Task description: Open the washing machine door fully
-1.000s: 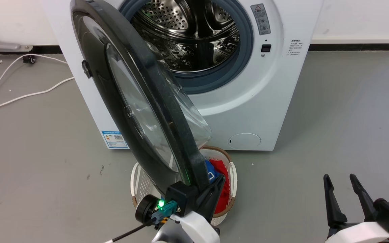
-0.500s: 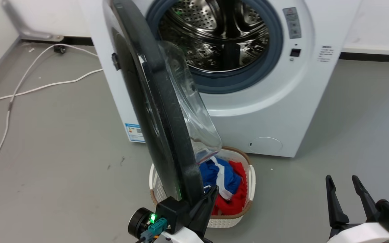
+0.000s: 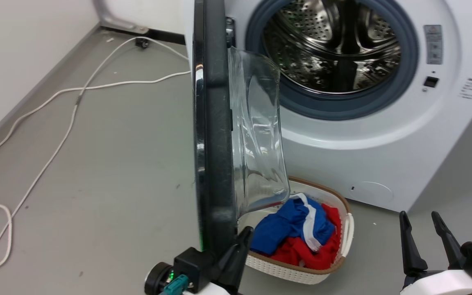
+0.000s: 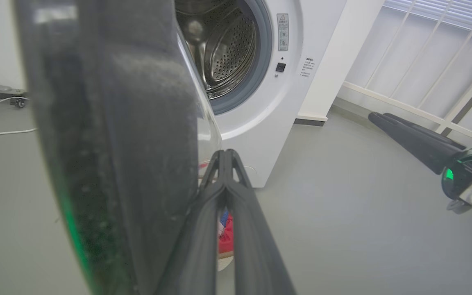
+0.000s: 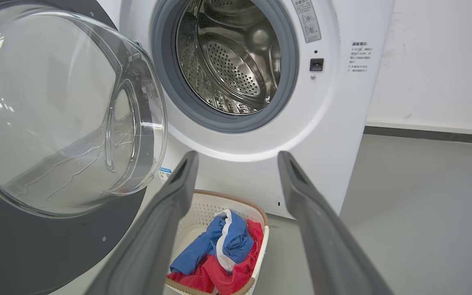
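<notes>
Lying across floor, far left: white cable (image 3: 62, 131). Standing edge-on left of centre, swung well out: washing machine door (image 3: 213, 123), glass bowl bulging rightward. Resting against door's lower rim, bottom centre: left gripper (image 3: 242, 241), fingers pressed together. Sitting just right, below glass: white basket (image 3: 348, 229) holding blue and red clothes (image 3: 289, 229). Filling upper right, drum gaping: washing machine (image 3: 383, 151). Hovering lower right: right gripper (image 3: 419, 215), fingers spread apart, gripping nothing.

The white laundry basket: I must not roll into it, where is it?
In the head view, the white perforated plastic laundry basket sits on the grey floor at lower centre, right of the round glossy black door, before the white washing machine.
</notes>
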Available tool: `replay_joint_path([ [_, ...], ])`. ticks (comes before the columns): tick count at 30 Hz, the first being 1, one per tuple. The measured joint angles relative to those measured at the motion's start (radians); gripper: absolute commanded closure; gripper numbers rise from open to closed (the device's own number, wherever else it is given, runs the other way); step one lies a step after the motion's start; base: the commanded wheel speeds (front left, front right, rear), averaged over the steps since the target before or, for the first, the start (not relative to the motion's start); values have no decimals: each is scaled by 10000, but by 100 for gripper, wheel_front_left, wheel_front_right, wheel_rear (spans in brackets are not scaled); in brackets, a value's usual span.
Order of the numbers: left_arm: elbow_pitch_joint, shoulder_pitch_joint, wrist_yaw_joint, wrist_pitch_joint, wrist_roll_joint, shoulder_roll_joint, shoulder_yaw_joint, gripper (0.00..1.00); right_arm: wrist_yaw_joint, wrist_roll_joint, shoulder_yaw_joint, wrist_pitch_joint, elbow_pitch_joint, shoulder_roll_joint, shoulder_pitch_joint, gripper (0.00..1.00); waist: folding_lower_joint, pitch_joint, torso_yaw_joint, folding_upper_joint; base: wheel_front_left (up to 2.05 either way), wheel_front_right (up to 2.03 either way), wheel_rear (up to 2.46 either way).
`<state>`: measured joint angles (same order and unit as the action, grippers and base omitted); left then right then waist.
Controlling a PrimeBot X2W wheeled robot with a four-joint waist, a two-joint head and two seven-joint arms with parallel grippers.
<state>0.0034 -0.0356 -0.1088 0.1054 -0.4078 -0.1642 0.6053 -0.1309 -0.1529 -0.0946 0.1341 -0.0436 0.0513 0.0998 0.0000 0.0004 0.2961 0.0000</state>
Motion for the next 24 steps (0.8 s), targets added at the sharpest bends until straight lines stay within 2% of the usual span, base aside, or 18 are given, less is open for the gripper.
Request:
replay_joint_path([
  [6,-171,125,-458,249,-109,-217,-642,100,0,35,-102,-31,136,0,-3,0,0,82,719,0,0,0,0],
  [11,-245,191,-849,506,-382,-556,-1492,100,0,102,-90,-121,318,-2,-21,0,0,253,1057,0,0,0,0],
  [19,-19,-103,-1024,828,-803,-1450,-2968,100,0,215,-23,-345,616,-2,-178,0,0,720,1004,0,0,0,0],
  [24,410,-447,-940,943,-1149,-1912,-3751,100,0,303,-23,-439,757,0,-344,0,1,1114,764,0,0,0,0],
])
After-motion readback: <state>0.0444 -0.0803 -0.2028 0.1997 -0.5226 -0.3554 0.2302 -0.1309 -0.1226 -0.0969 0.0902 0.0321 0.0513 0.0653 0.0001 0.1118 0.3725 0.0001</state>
